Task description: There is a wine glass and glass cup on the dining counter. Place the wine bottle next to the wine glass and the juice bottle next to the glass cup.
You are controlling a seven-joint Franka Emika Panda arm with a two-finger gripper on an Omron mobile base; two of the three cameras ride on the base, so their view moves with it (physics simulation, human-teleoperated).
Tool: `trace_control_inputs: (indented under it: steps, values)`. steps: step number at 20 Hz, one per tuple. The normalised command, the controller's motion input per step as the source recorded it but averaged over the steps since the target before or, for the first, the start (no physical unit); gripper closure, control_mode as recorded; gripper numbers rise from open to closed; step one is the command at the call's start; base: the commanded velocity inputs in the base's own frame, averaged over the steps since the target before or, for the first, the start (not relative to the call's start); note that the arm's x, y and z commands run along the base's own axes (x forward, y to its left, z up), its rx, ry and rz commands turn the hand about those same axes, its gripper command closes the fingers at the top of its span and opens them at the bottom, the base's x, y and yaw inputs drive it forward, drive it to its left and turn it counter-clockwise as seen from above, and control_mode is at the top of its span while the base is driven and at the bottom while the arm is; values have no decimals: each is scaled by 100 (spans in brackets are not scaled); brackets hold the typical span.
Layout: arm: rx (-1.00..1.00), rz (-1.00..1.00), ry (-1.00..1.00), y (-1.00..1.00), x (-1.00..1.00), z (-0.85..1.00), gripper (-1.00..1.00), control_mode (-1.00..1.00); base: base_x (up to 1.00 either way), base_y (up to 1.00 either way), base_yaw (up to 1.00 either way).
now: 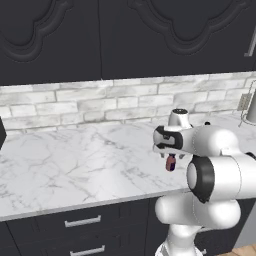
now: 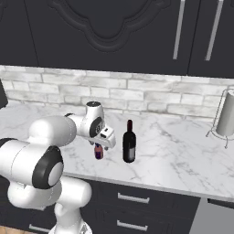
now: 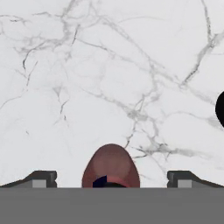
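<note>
Gripper (image 3: pixel 111 179) spread wide over juice bottle (image 2: pixel 98 151) on counter (image 1: pixel 75 160), wine bottle (image 2: pixel 129 141) beside; next, descend and close.

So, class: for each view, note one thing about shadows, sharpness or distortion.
Right base view: the wine bottle is crisp, with little shadow on the counter. Left base view: the robot's white shell shades softly. Hand view: the juice bottle looms large and foreshortened between the open pincer tips.

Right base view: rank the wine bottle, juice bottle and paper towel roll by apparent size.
1. Paper towel roll, cut off by the frame edge, so unsure against the next.
2. Wine bottle.
3. Juice bottle, clearly smallest, partly hidden by the gripper.
</note>
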Motion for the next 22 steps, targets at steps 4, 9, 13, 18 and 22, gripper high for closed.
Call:
trace_control_inputs:
  steps: [4,9,13,18,22]
  values:
    - [2,-4,0,0,0,-7,100,-100,0,0,0]
    - [3,-2,0,-3,-5,5,100,-100,0,0,0]
    - [0,-1,6,0,-16,29,100,-100,0,0,0]
    - [0,0,4,0,-23,43,100,-100,0,0,0]
    - [0,0,-1,1,-30,38,100,-100,0,0,0]
